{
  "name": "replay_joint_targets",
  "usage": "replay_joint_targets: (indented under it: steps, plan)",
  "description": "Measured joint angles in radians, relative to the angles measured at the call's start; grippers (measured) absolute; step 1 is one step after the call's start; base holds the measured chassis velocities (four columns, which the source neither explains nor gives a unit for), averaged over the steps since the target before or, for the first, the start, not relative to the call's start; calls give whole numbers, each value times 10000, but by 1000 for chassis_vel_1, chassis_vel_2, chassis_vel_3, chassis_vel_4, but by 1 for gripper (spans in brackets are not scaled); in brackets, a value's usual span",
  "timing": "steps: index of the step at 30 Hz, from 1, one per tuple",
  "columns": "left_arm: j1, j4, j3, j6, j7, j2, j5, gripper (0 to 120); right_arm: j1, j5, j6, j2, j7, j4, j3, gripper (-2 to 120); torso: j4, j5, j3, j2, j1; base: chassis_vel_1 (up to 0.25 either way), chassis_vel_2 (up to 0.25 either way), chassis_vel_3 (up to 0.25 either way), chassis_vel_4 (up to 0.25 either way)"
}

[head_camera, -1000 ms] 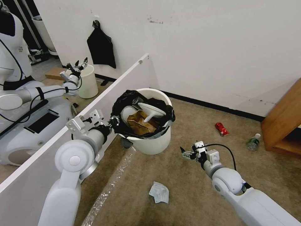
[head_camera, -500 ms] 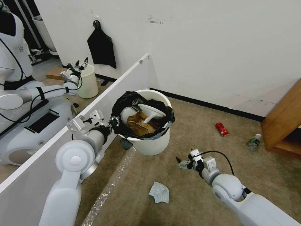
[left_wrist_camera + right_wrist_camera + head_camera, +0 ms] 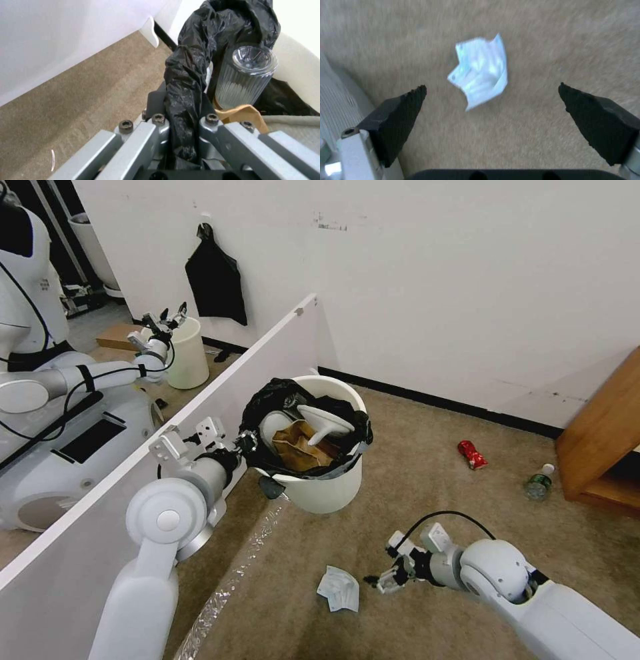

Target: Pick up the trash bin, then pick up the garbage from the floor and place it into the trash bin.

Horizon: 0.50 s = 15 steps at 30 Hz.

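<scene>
The trash bin (image 3: 323,490), white with a black bag over its rim, hangs off the floor. My left gripper (image 3: 248,441) is shut on its bagged rim; the left wrist view shows the gripper (image 3: 181,120) clamping the black bag (image 3: 186,75). Inside lie a white slipper (image 3: 323,420), a brown paper bag (image 3: 300,445) and a clear ribbed bottle (image 3: 245,77). My right gripper (image 3: 377,582) is open low over the carpet, beside a crumpled white-blue face mask. In the right wrist view the mask (image 3: 480,72) lies just beyond the spread fingers of the gripper (image 3: 491,87).
A red packet (image 3: 472,454) and a small bottle (image 3: 537,481) lie on the carpet at the right, near wooden furniture (image 3: 603,440). A white partition (image 3: 200,400) runs along my left. Beyond it stand another robot (image 3: 60,380) and a cream bin (image 3: 187,353).
My right arm has dropped and swung left toward the mask, its gripper now close to the floor. The left gripper still holds the bin, which has shifted only slightly.
</scene>
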<state>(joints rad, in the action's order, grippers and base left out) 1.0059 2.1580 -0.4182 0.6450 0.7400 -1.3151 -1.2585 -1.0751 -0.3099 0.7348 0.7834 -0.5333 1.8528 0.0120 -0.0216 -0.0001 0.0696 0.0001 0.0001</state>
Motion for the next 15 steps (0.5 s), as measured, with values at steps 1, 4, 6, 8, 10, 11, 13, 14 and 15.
replay_joint_targets:
  steps: [1,4,6,8,10,11,13,14,15]
  plan:
    - [20,-40,35,0,-26,-22,53,4,67,375,1,39,-171,-197,289,100,-1,1,0,0,0,0,0,0,0]
    - [25,-67,46,-1,-34,-36,78,4,76,710,-198,51,-336,-395,441,100,-2,1,1,-1,0,0,0,0,0]
    - [35,-71,55,-4,-45,-57,94,4,66,830,-517,55,-382,-574,442,100,-2,1,0,-1,0,0,0,0,0]
    - [47,-74,73,-8,-74,-80,138,4,88,827,-683,65,-361,-694,374,100,-2,0,0,0,0,0,0,0,0]
    - [52,-81,85,-10,-86,-97,158,4,117,819,-759,83,-331,-772,342,100,-2,0,0,0,0,0,0,0,0]
    - [54,-100,106,-12,-97,-127,185,4,166,804,-850,135,-270,-921,319,100,-2,0,0,-1,0,0,0,0,0]
    - [54,-109,116,-13,-108,-143,202,4,202,803,-912,191,-231,-1065,315,100,-2,0,0,0,0,0,0,0,0]
    - [55,-112,129,-14,-122,-160,218,4,240,808,-993,262,-166,-1255,315,100,-2,1,0,0,0,0,0,0,0]
    - [58,-113,140,-16,-129,-170,229,4,283,810,-1088,348,-83,-1471,318,100,-2,1,1,-1,0,0,0,0,0]
